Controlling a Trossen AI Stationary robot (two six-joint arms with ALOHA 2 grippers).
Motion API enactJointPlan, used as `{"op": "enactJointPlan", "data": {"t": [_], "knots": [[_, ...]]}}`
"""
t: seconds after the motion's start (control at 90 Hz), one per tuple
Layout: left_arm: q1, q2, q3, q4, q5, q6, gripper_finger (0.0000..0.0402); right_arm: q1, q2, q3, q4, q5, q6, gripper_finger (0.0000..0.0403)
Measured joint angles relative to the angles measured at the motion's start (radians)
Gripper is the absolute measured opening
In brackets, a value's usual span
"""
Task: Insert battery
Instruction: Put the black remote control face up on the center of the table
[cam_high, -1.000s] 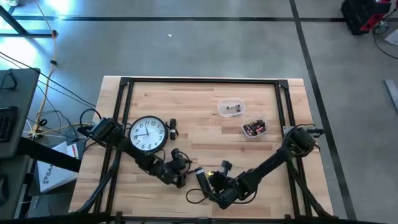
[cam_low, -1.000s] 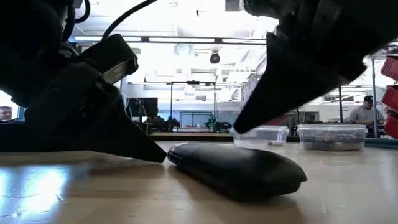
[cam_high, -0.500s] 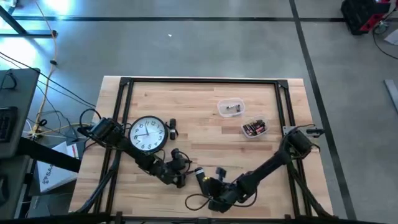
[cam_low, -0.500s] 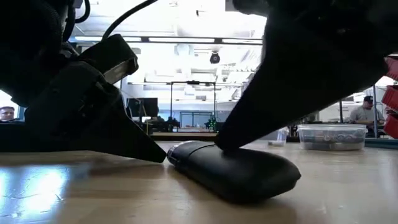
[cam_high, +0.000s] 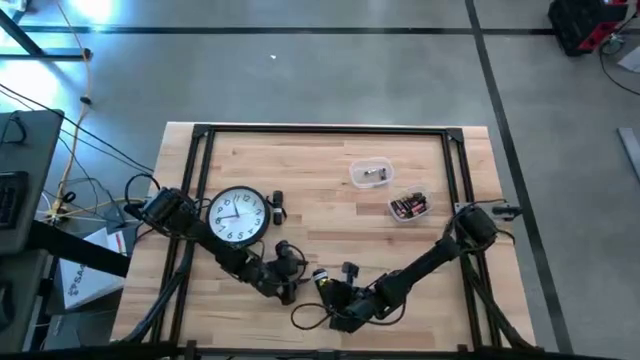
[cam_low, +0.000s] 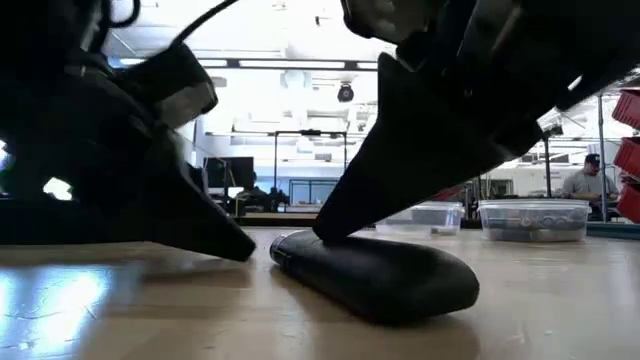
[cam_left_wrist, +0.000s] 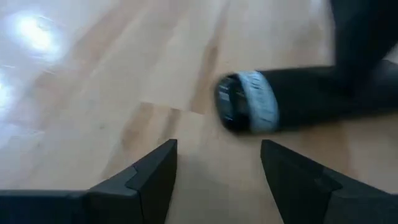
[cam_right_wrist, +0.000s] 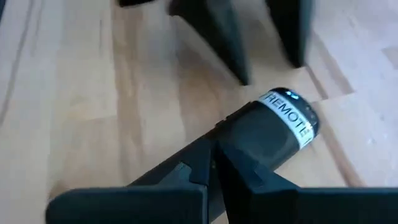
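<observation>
The black remote (cam_low: 375, 275) lay flat on the tabletop (cam_high: 330, 170); the right hand (cam_right_wrist: 214, 168), fingers closed, pressed it and should steady it, facing the spread, empty left hand (cam_left_wrist: 217, 180).

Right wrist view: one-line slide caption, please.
Right tool shut, pressing on the black remote; left tool open just beyond it.

The contents of the two plastic tubs (cam_high: 371, 173) (cam_high: 408, 206) are too small to be identified. The remote (cam_right_wrist: 261, 134) is partly hidden by the right gripper (cam_right_wrist: 214, 163).
</observation>
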Motion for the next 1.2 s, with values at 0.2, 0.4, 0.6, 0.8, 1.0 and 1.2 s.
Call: {"op": "enactJointPlan", "data": {"t": [0.2, 0.4, 0.6, 0.8, 1.0, 1.2], "knots": [[-0.007, -0.002, 0.000, -0.013, -0.014, -0.005, 0.0211, 0.000, -0.046, -0.008, -0.015, 0.018, -0.040, 0.0000], [-0.007, -0.002, 0.000, -0.016, -0.029, -0.006, 0.0211, 0.045, -0.099, -0.006, -0.036, 0.009, -0.043, 0.0000], [-0.005, -0.002, 0.000, -0.016, -0.055, -0.006, 0.0211, 0.106, -0.098, -0.006, -0.030, -0.156, -0.003, 0.0000], [-0.005, -0.003, 0.000, -0.012, -0.065, -0.014, 0.0211, 0.129, -0.060, -0.006, 0.015, -0.203, 0.028, 0.0000], [-0.005, -0.004, 0.000, -0.011, -0.057, -0.017, 0.0211, 0.110, -0.017, -0.005, 0.036, -0.218, 0.009, 0.0000], [-0.005, -0.004, 0.000, -0.018, -0.038, -0.017, 0.0211, 0.065, -0.018, -0.004, -0.029, -0.158, 0.001, 0.0000]]}}
